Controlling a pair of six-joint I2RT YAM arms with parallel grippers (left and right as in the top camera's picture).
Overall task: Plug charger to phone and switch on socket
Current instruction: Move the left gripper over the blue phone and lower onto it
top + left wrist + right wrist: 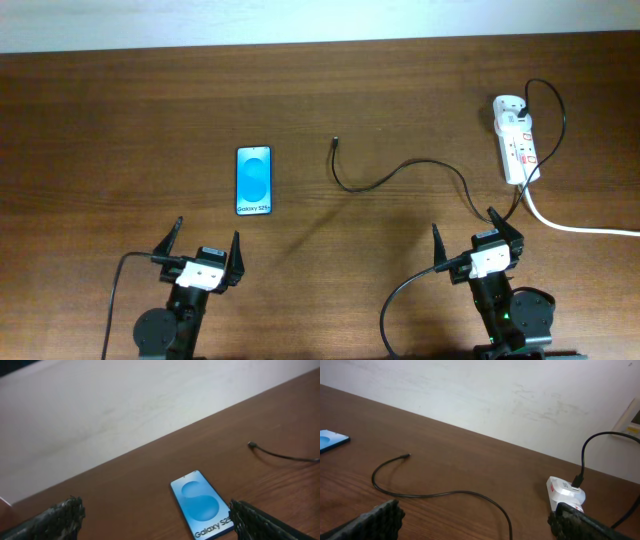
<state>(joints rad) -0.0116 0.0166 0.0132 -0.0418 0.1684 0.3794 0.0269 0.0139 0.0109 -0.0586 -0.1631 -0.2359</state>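
The phone (254,181) lies flat on the table, blue screen up, "Galaxy" text at its near end; it also shows in the left wrist view (200,505) and at the left edge of the right wrist view (331,439). The charger cable (400,172) curves from its free tip (334,141) to the white socket strip (516,140), where it is plugged in. The cable shows in the right wrist view (440,494), the socket too (565,492). My left gripper (201,248) is open and empty, near the phone. My right gripper (478,236) is open and empty, over the cable.
A thick white cord (580,229) runs from the socket to the right edge. A pale wall (125,405) stands behind the table's far edge. The wooden table (120,120) is bare on the left.
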